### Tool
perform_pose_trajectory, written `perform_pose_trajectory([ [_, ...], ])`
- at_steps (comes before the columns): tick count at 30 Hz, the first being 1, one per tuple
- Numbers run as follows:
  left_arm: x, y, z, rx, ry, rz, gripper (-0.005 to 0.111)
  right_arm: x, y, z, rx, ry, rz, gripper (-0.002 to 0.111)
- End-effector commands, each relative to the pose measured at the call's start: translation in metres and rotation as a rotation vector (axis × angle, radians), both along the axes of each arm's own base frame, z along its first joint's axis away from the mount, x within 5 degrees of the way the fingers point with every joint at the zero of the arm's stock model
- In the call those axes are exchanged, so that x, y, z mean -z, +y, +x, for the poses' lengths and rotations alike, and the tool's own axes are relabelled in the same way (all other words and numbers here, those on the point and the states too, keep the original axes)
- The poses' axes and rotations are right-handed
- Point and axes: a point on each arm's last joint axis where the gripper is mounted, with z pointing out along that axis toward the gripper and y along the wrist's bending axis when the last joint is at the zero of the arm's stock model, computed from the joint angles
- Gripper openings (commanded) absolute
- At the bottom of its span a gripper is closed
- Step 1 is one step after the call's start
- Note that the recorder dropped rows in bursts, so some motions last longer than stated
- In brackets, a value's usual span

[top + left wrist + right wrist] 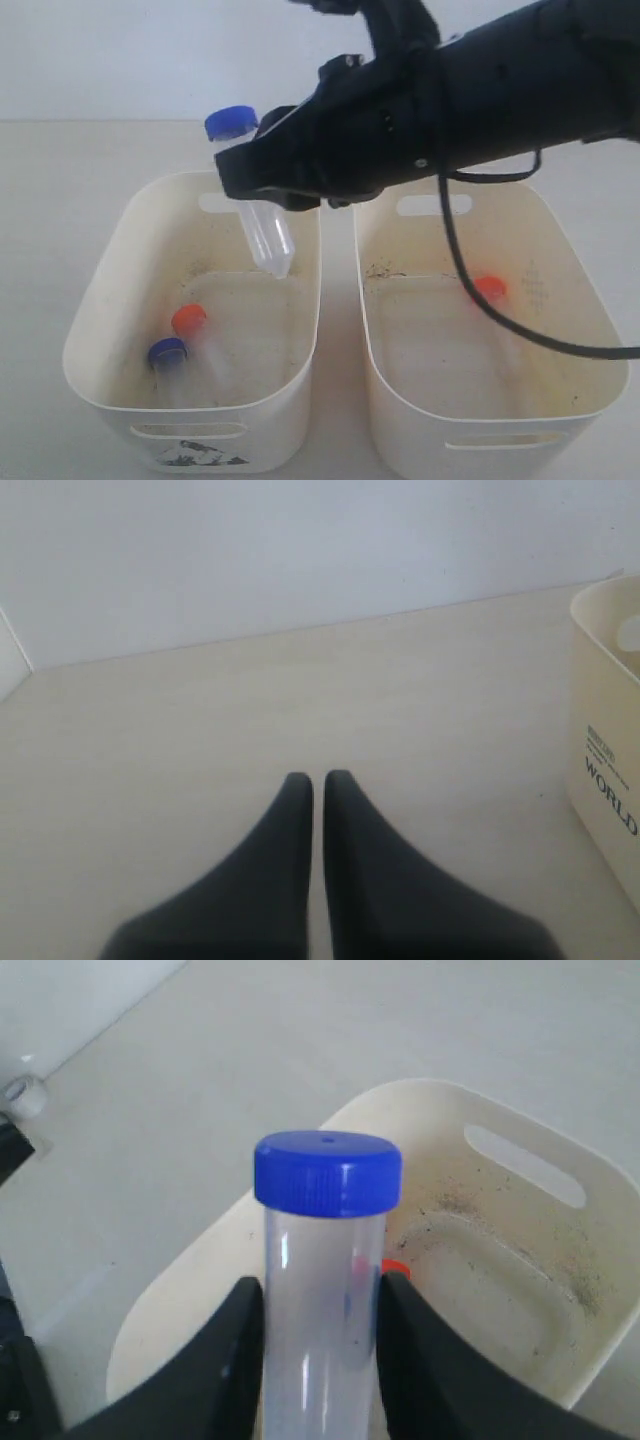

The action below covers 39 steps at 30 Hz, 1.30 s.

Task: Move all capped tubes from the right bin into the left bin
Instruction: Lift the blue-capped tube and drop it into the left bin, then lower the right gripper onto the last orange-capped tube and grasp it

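Observation:
My right gripper (pixel 262 190) reaches across the middle and is shut on a clear tube with a blue cap (pixel 231 122), held nearly upright over the back of the left bin (pixel 95 335). In the right wrist view the two black fingers (pixel 240 1330) press both sides of this tube (pixel 325 1290). On the left bin's speckled floor lie an orange-capped tube (pixel 188 318) and a blue-capped tube (pixel 167 352). One orange-capped tube (pixel 489 288) lies in the right bin (pixel 480 425). My left gripper (pixel 311 778) is shut, holding nothing, low over bare table.
The two bins stand side by side with a narrow gap between them. A black cable (pixel 470 290) from the right arm hangs across the right bin. The left bin's printed wall (pixel 605 770) shows at the edge of the left wrist view.

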Motion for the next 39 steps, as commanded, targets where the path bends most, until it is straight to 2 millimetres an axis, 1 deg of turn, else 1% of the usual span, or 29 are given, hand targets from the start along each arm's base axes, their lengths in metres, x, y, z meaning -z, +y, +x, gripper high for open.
perform_pose_trajectory([
  [1, -0.002, 0.0, 0.0, -0.002, -0.015, -0.013, 0.004, 0.019, 0.012, 0.01, 0.023, -0.014, -0.039, 0.026],
  [2, -0.002, 0.0, 0.0, -0.002, -0.015, -0.013, 0.004, 0.021, 0.012, 0.011, 0.027, -0.01, -0.043, 0.036],
  [3, -0.002, 0.0, 0.0, -0.002, -0.015, -0.013, 0.004, 0.023, 0.012, 0.012, 0.032, -0.004, -0.045, 0.042],
  [4, -0.002, 0.0, 0.0, -0.002, -0.015, -0.013, 0.004, 0.023, 0.012, 0.012, 0.038, 0.004, -0.039, 0.043],
  [5, -0.002, 0.0, 0.0, -0.002, -0.015, -0.013, 0.004, 0.022, 0.012, 0.012, 0.052, 0.015, -0.028, 0.039],
  [7, -0.002, 0.0, 0.0, -0.002, -0.015, -0.013, 0.004, 0.018, 0.011, 0.011, 0.068, 0.011, -0.01, 0.02],
  [8, -0.002, 0.0, 0.0, -0.002, -0.015, -0.013, 0.004, 0.013, 0.009, 0.011, 0.073, -0.005, -0.002, 0.005],
  [9, -0.002, 0.0, 0.0, -0.002, -0.015, -0.013, 0.004, 0.009, 0.008, 0.01, 0.077, -0.022, 0.001, 0.0],
  [12, -0.002, 0.0, 0.0, -0.002, -0.015, -0.013, 0.004, -0.004, 0.002, 0.006, 0.087, -0.076, 0.014, 0.0],
  [15, -0.002, 0.0, 0.0, -0.002, -0.015, -0.013, 0.004, -0.014, -0.002, 0.002, 0.144, -0.035, 0.081, 0.0],
  [18, -0.002, 0.0, 0.0, -0.002, -0.015, -0.013, 0.004, -0.018, -0.006, 0.001, 0.163, -0.048, 0.062, 0.0],
  [22, -0.002, 0.0, 0.0, -0.002, -0.015, -0.013, 0.004, -0.023, -0.012, 0.002, 0.181, -0.049, -0.022, 0.0],
  [25, -0.002, 0.0, 0.0, -0.002, -0.015, -0.013, 0.004, -0.036, -0.024, 0.004, 0.24, -0.028, -0.089, 0.0],
  [26, -0.002, 0.0, 0.0, -0.002, -0.015, -0.013, 0.004, -0.041, -0.031, 0.004, 0.273, -0.016, -0.108, 0.0],
  [28, -0.002, 0.0, 0.0, -0.002, -0.015, -0.013, 0.004, -0.051, -0.047, 0.005, 0.364, 0.025, -0.2, 0.0],
  [31, -0.002, 0.0, 0.0, -0.002, -0.015, -0.013, 0.004, -0.065, -0.074, 0.002, 0.535, 0.093, -0.407, 0.0],
  [33, -0.002, 0.0, 0.0, -0.002, -0.015, -0.013, 0.004, -0.072, -0.086, 0.0, 0.614, 0.151, -0.54, 0.0],
  [35, -0.002, 0.0, 0.0, -0.002, -0.015, -0.013, 0.004, -0.076, -0.089, 0.001, 0.642, 0.194, -0.601, 0.0],
  [37, -0.002, 0.0, 0.0, -0.002, -0.015, -0.013, 0.004, -0.082, -0.083, 0.01, 0.623, 0.173, -0.602, 0.0],
  [39, -0.002, 0.0, 0.0, -0.002, -0.015, -0.013, 0.004, -0.08, -0.076, 0.019, 0.613, 0.178, -0.611, 0.0],
])
